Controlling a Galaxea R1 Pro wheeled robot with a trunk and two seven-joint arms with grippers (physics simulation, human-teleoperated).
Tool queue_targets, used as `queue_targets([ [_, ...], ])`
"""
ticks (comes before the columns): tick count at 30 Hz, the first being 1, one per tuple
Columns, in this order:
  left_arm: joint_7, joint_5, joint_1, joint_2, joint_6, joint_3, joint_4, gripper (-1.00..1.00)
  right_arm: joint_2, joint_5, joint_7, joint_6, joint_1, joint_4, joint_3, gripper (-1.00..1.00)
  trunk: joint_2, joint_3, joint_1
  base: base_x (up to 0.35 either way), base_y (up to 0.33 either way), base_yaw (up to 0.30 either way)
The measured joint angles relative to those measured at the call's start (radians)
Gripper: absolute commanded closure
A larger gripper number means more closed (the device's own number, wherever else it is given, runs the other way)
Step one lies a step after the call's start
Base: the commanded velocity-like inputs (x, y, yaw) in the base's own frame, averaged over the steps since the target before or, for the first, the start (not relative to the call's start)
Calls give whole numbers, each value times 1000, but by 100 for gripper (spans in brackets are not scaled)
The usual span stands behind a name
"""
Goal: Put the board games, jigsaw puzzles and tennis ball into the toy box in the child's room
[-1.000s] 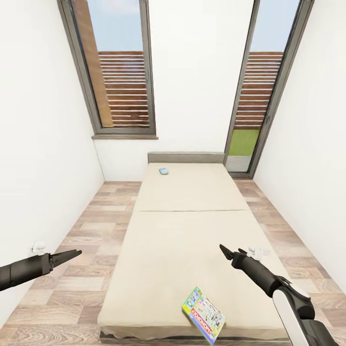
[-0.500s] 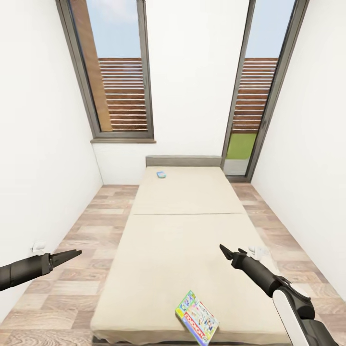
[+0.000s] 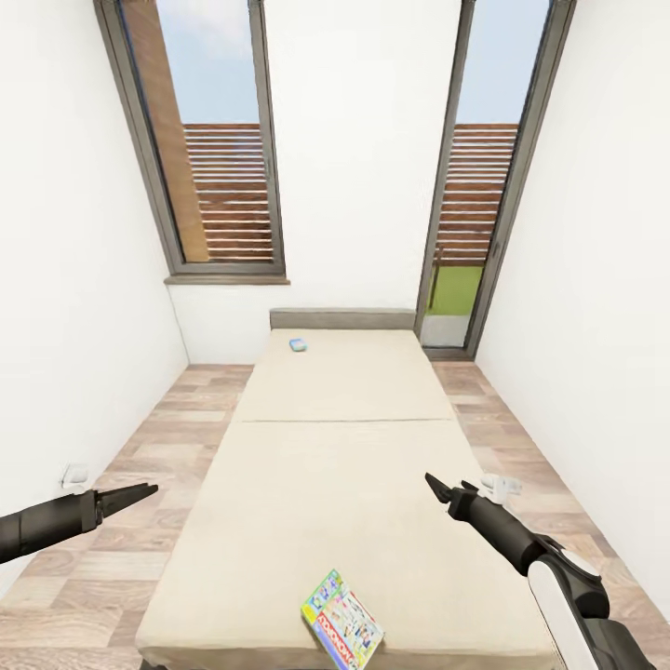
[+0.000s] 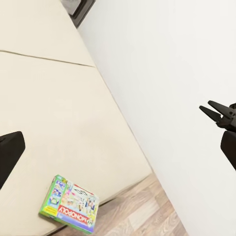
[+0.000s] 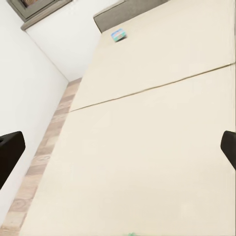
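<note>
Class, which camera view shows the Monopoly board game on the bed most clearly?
The left wrist view: the board game lies whole, cover readable. The head view cuts it near the bottom edge; the right wrist view catches a green sliver, probably it.

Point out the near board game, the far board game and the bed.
Near board game (image 3: 341, 631), head view, middle of its printed cover.
Far board game (image 3: 298, 345), head view, middle of the small blue box.
Bed (image 3: 335, 475), head view, bare mattress surface.

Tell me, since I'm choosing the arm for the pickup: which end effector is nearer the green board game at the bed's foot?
Right. The right end effector hangs just beyond the board game; the left end effector is over the floor.
</note>
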Motion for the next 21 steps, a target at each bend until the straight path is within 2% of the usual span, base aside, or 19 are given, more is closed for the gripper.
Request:
queue_targets([
  [11, 0, 0, 0, -1, 0, -1, 0, -100, 0, 0, 0, -3, 0, 0, 0, -100, 0, 18, 0, 0, -303, 29],
  [17, 0, 1, 0, -1, 0, -1, 0, -100, 2, 0, 0, -4, 0, 0, 0, -100, 0, 28, 0, 0, -303, 138],
  [21, 0, 2, 0, -1, -1, -1, 0, -100, 13, 2, 0, -4, 0, 0, 0, -100, 0, 34, 0, 0, -303, 175],
])
